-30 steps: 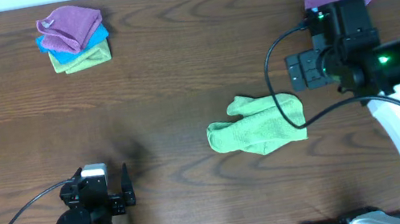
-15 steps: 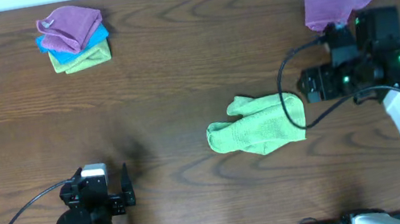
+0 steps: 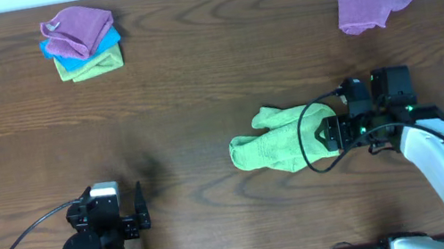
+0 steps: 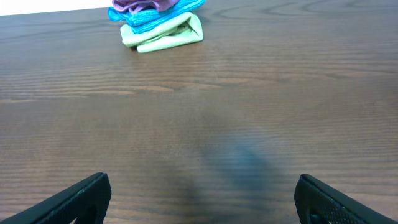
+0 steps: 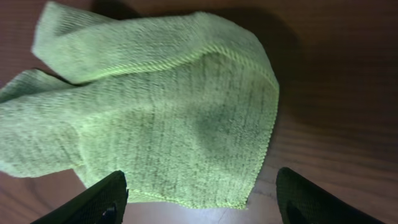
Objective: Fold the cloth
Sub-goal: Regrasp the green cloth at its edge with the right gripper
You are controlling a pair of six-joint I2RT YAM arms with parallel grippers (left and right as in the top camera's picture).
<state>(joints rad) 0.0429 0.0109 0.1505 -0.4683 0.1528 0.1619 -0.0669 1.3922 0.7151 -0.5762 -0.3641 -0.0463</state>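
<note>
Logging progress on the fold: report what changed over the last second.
The right arm swung from the lilac cloth to the right edge of the green cloth, its fingers open over it, gripping nothing. Both cloths, the stack and the left arm stayed put.

I see the cloth (image 3: 283,139) plain lime-green, the tabletop (image 3: 197,83) dark brown wood grain, a lilac cloth (image 3: 373,1), a purple, blue and pale-green stack (image 3: 80,44)
</note>
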